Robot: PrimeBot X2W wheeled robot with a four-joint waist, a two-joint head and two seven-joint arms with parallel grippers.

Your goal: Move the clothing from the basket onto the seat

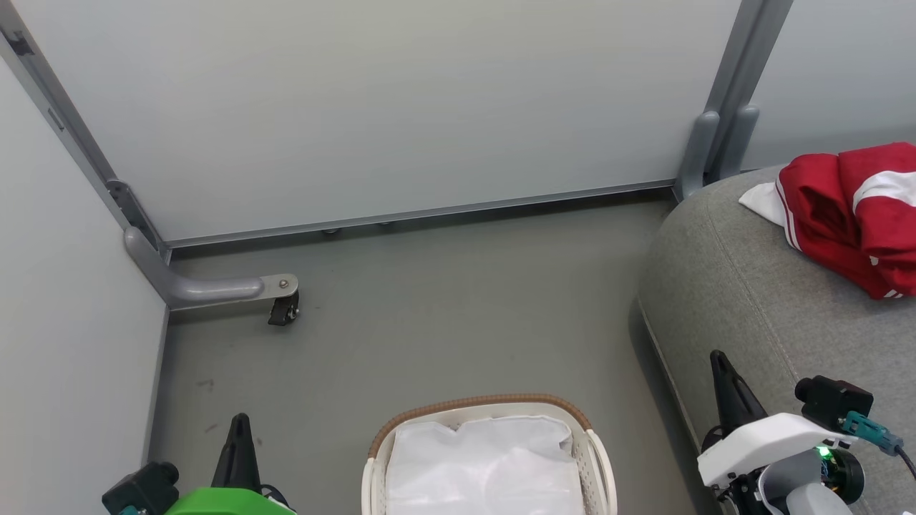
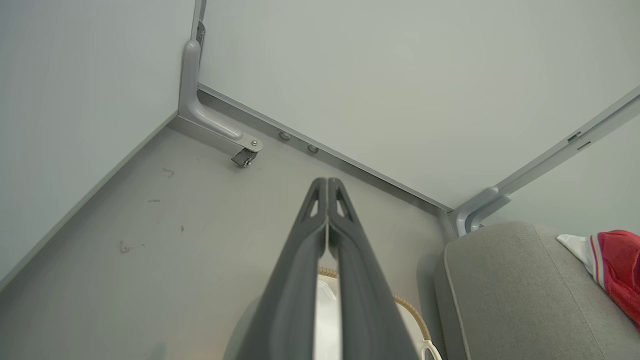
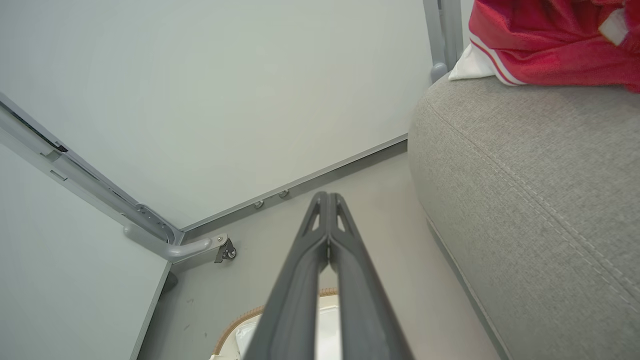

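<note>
We are holding our left hand (image 1: 240, 429) and right hand (image 1: 719, 365) with fingers pressed together, gripping nothing. The clothing (image 1: 851, 214) is lying on the seat (image 1: 723, 286), cut off at the right edge. The basket (image 1: 472, 404), partly cropped, is showing its white liner (image 1: 486, 465).

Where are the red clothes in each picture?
Head view: red clothes at the right edge, upper half.
Left wrist view: clothes at the right edge, lower half.
Right wrist view: clothes in the top right corner.
Shared landmark: the grey seat they lie on.
</note>
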